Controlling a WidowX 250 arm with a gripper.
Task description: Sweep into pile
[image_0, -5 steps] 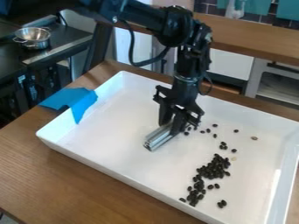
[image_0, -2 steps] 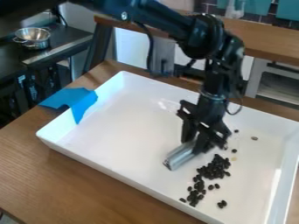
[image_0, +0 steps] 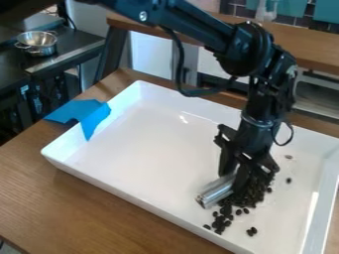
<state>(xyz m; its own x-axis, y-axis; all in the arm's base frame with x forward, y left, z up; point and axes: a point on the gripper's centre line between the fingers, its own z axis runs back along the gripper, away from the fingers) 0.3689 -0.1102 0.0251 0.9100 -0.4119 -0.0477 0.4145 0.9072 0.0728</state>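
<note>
In the right half of the white tray (image_0: 145, 149), the gripper (image_0: 236, 184) points down and is shut on a silvery metal cylinder (image_0: 215, 192), which lies slanted low at the tray floor. Dark beans (image_0: 248, 196) are heaped right beside the cylinder and the gripper, partly hidden by them. More beans (image_0: 222, 221) trail from the heap toward the tray's front edge. A few single beans lie to the right of the gripper and near the front wall.
Blue tape (image_0: 83, 115) hangs over the tray's left wall. The tray's raised walls surround the work area on a wooden table (image_0: 86, 208). A metal pot (image_0: 37, 42) stands on a dark counter at the upper left.
The gripper and the cylinder have moved right and toward the front, up to the bean heap. Scattered beans behind the heap have been pushed toward it.
</note>
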